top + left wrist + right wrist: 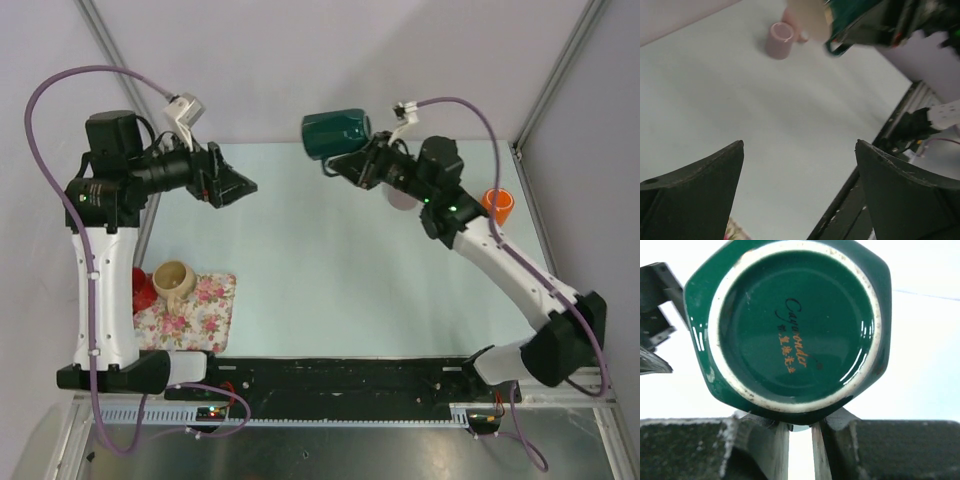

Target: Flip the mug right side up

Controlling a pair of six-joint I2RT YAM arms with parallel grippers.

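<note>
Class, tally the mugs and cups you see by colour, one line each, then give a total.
Green mug: 1
Orange cup: 1
Beige mug: 1
Pink mugs: 2
Total: 5
The red item beside the beige one is half hidden, so it is not counted.

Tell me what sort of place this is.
Most likely a robotics lab test cell, not a home kitchen: two robot arms bolted at the edge of a pale table, plain walls framed by aluminium posts, and a few props such as a green mug and a floral cloth.

Tan mug (172, 280) on floral cloth (205, 312), red object (143, 290) beside it; orange cup (498, 204) near right edge; two pink mugs (779, 40) on table (320, 290).
</note>
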